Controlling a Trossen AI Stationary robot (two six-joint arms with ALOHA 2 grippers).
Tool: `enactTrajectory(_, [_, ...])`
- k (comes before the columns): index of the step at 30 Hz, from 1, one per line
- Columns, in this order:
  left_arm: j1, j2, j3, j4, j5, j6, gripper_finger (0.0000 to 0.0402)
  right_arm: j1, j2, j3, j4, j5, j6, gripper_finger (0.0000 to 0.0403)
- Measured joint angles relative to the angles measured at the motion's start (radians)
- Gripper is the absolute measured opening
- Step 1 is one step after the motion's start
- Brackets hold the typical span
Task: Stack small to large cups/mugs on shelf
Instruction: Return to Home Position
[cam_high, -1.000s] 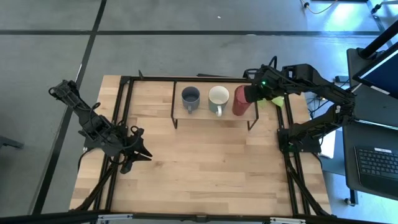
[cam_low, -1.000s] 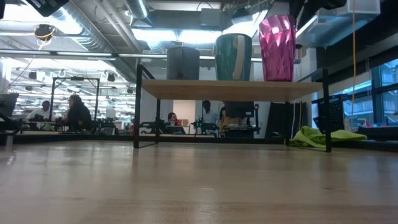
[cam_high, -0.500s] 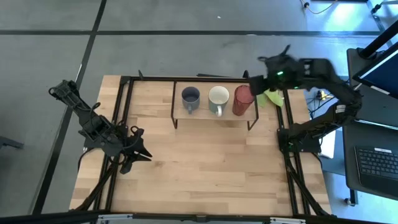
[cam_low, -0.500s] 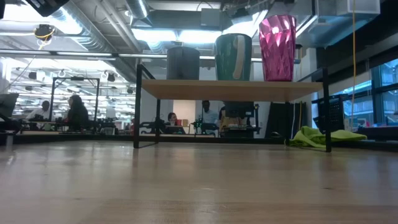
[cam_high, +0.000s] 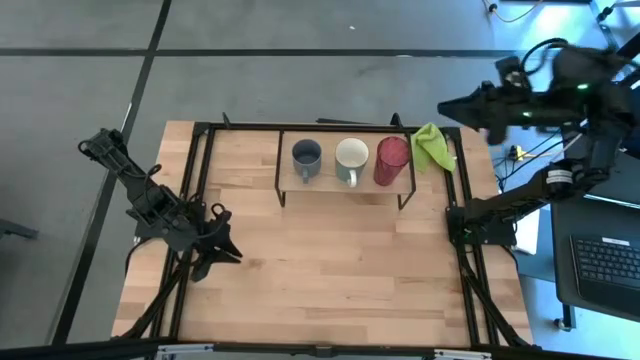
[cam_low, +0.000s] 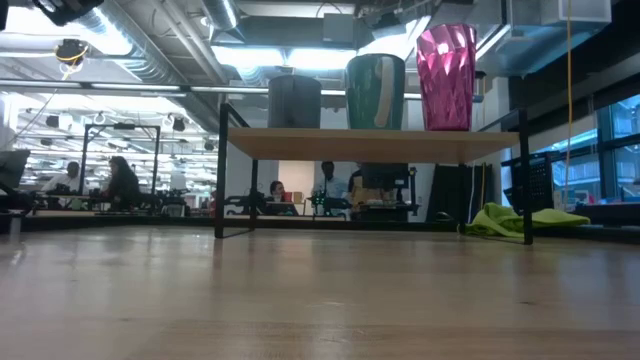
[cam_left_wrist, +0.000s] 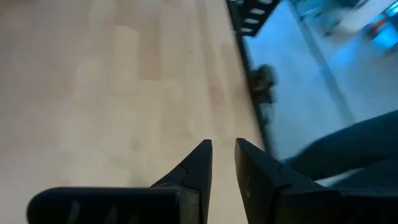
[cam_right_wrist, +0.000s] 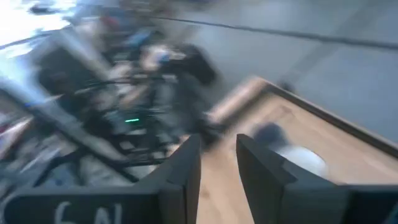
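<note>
Three vessels stand in a row with their bases on the low light-wood shelf (cam_high: 325, 181) at the table's far side. From left to right they are the dark grey mug (cam_high: 306, 155), the teal mug (cam_high: 351, 156) and the taller red tumbler (cam_high: 391, 158). The low view shows them on the shelf board (cam_low: 370, 143): the grey mug (cam_low: 294, 101), the teal mug (cam_low: 375, 92) and the tumbler (cam_low: 446, 77). My right gripper (cam_high: 450, 103) is partly open and empty, raised beyond the table's far right corner. My left gripper (cam_high: 228, 243) is partly open and empty, low over the table's left part.
A green cloth (cam_high: 432, 147) lies crumpled on the table just right of the shelf and also shows in the low view (cam_low: 530, 218). The table's black frame rails (cam_high: 195, 190) run along both sides. Bare wood (cam_high: 330, 270) lies in front of the shelf.
My right gripper has drawn back from the red tumbler, going up and toward the table's far right edge until it is past the corner. The tumbler stays upright on the shelf's right end. The mugs have not moved.
</note>
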Motion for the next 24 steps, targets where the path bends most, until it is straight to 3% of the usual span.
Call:
enactTrajectory(4, [0.0,-0.002,0.0,0.104,0.026,-0.043,0.0064,0.025,-0.031,-0.029,0.144,-0.139,-0.135,0.0104])
enactTrajectory(7, [0.002,-0.024,0.0,0.271,0.012,0.098,0.0064,0.034,-0.048,-0.03,0.165,-0.195,-0.226,0.0104])
enactTrajectory(10, [0.032,-0.066,0.0,0.386,0.023,0.21,0.0064,0.05,-0.073,-0.036,0.141,-0.217,-0.307,0.0104])
enactTrajectory(13, [0.08,-0.133,0.0,0.375,0.027,0.231,0.0064,0.075,-0.121,-0.099,0.132,-0.213,-0.35,0.0104])
enactTrajectory(19, [0.115,-0.254,-0.066,0.442,0.046,0.254,0.0064,0.136,-0.286,-0.422,0.318,-0.197,-0.369,0.0104])
enactTrajectory(24, [0.106,-0.366,-0.251,0.68,0.11,0.262,0.0064,0.175,-0.49,-0.783,0.559,-0.196,-0.346,0.0104])
